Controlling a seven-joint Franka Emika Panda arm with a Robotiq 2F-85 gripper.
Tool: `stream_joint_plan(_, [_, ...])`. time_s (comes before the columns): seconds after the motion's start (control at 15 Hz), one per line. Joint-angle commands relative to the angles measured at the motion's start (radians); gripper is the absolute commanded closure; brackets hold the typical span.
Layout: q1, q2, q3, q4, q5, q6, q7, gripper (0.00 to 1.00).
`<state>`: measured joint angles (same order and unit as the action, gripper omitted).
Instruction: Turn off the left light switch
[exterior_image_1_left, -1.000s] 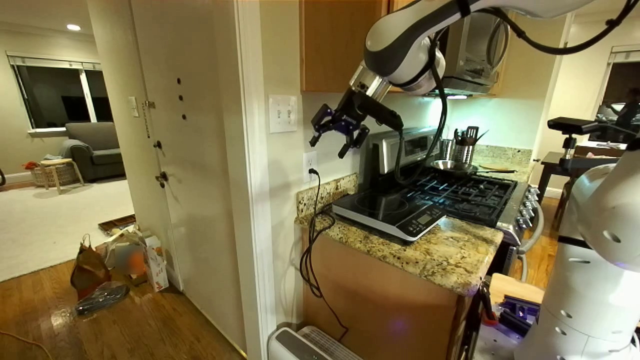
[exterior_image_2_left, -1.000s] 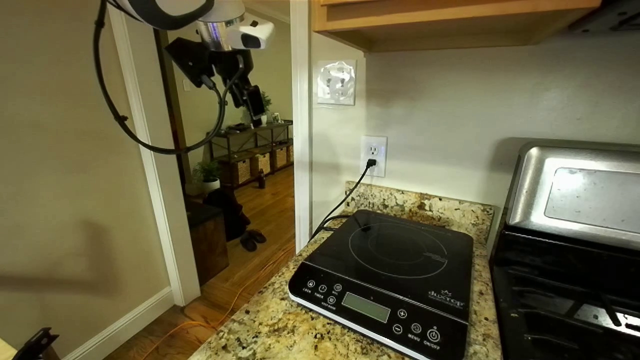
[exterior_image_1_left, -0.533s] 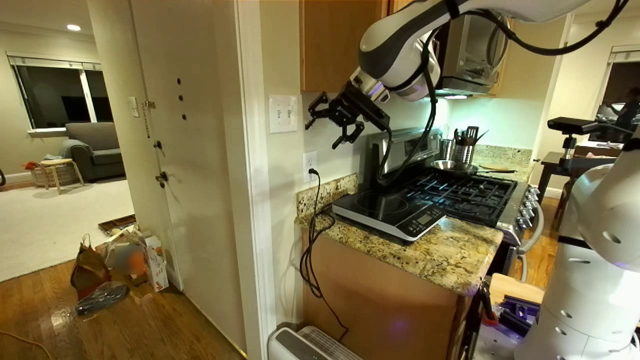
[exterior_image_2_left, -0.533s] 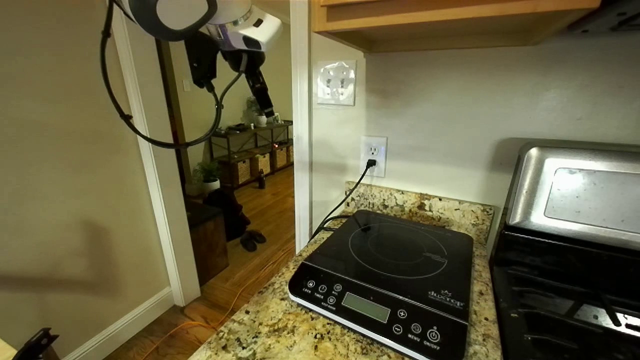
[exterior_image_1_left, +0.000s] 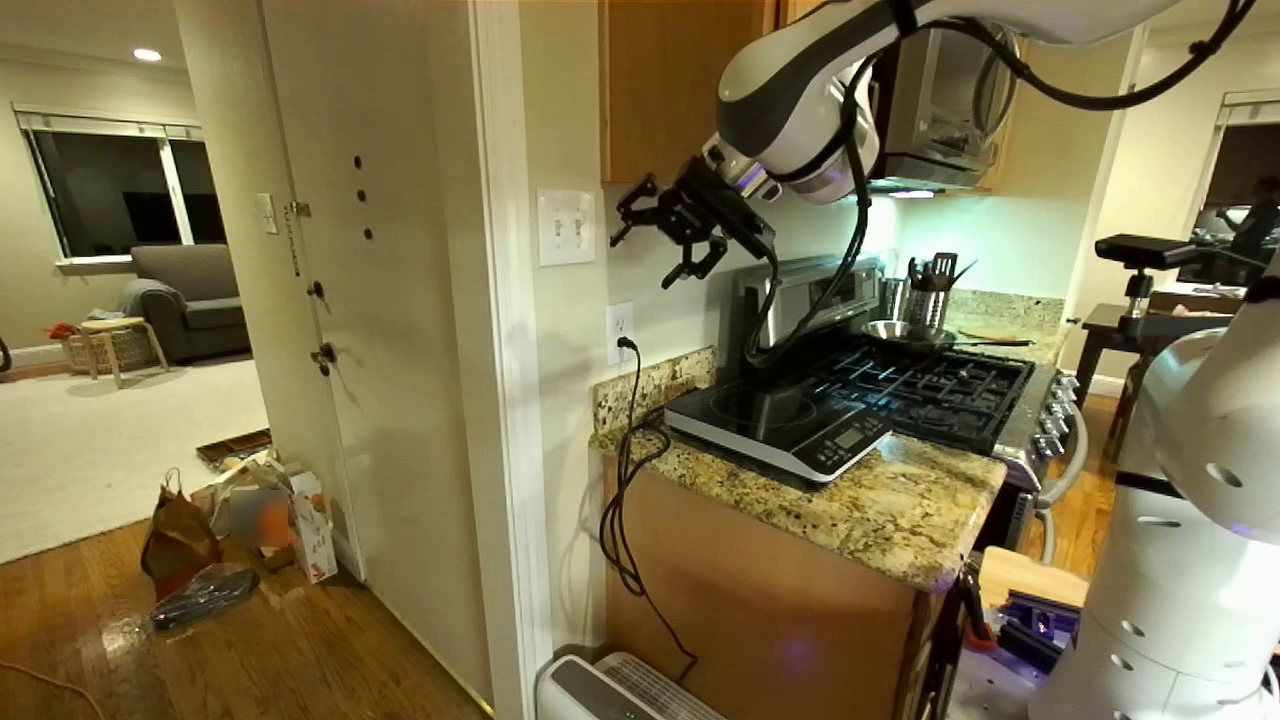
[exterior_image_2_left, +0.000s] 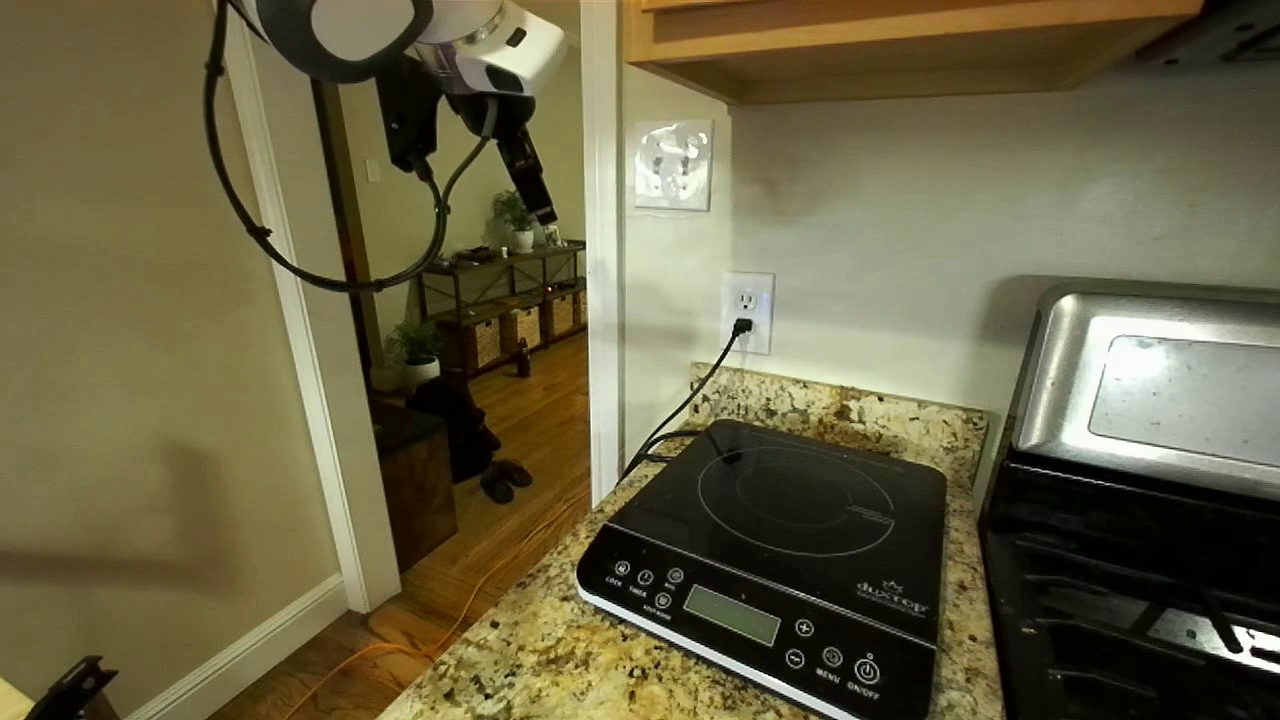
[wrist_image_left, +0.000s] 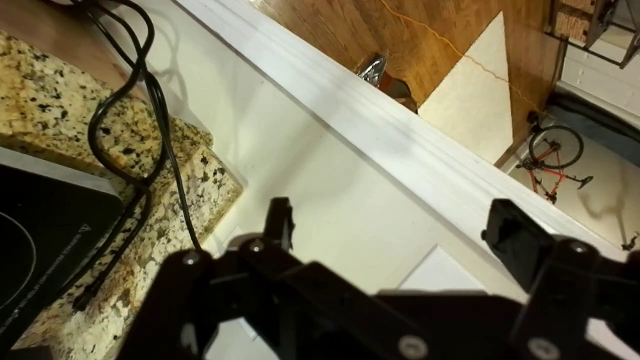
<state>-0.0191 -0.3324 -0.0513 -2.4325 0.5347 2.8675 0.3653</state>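
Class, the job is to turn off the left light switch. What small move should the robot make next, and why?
Probably close the gripper before moving in on the left light switch. In the wrist view its fingers stand wide apart, while the switch is small with the right switch close beside it, so closed fingers might better flip only one.

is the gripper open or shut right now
Open: the gripper has its fingers wide apart in the wrist view, with nothing held between them.
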Motion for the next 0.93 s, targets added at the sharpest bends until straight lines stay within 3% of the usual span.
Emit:
stream_joint_plan(0.0, [-0.018,0.058,0.049,0.017,0.025,0.155,0.159,0.0])
stream_joint_plan(0.47, [-0.157,0.17,0.177,0.073,-0.001,0.355,0.495,0.0])
stream_joint_plan(0.87, [-0.261,0.224,0.231,0.125,0.024,0.451,0.606,0.0])
